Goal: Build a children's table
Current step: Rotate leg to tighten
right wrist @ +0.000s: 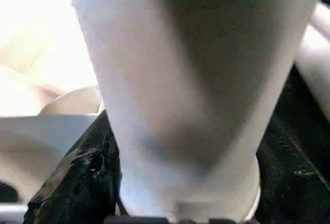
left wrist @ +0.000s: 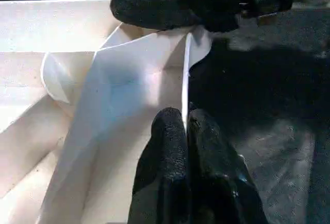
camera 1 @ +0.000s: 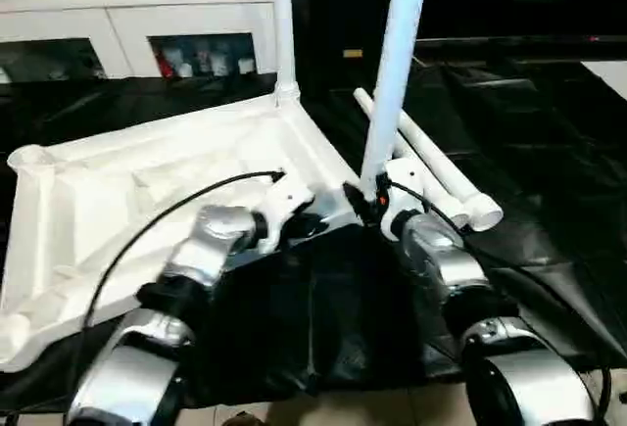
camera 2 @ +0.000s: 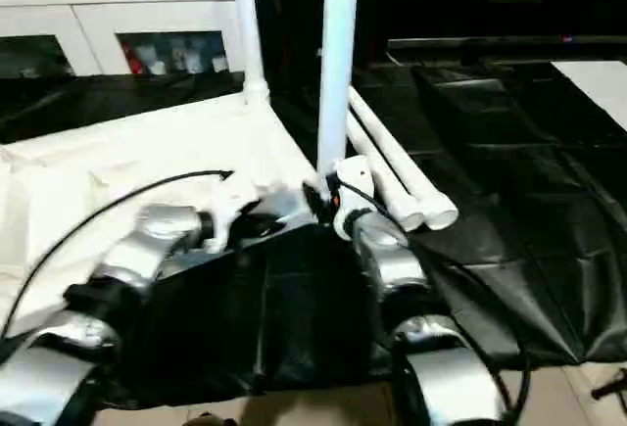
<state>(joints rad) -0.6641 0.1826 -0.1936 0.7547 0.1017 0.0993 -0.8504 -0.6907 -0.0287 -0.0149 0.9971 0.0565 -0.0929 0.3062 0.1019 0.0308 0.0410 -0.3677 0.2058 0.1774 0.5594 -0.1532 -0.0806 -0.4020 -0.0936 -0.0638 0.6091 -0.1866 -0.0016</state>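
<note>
The children's table top (camera 1: 118, 191) lies upside down on a black sheet, ribbed underside up. One white leg (camera 1: 282, 34) stands in its far corner socket. A second leg (camera 1: 397, 64) rises almost upright at the near right corner, and my right gripper (camera 1: 368, 201) is closed around its lower end. In the right wrist view this leg (right wrist: 191, 80) fills the space beside a black finger (right wrist: 77, 177). My left gripper (left wrist: 185, 126) is shut on the top's thin rim (left wrist: 185, 69), close beside the right gripper. Two more legs (camera 1: 441, 176) lie on the sheet to the right.
A white cabinet with glass doors (camera 1: 127, 15) stands behind the table top. The black sheet (camera 1: 549, 152) covers the floor to the right and in front, and pale floor shows along its near edge. A black cable (camera 1: 176, 206) runs over my left forearm.
</note>
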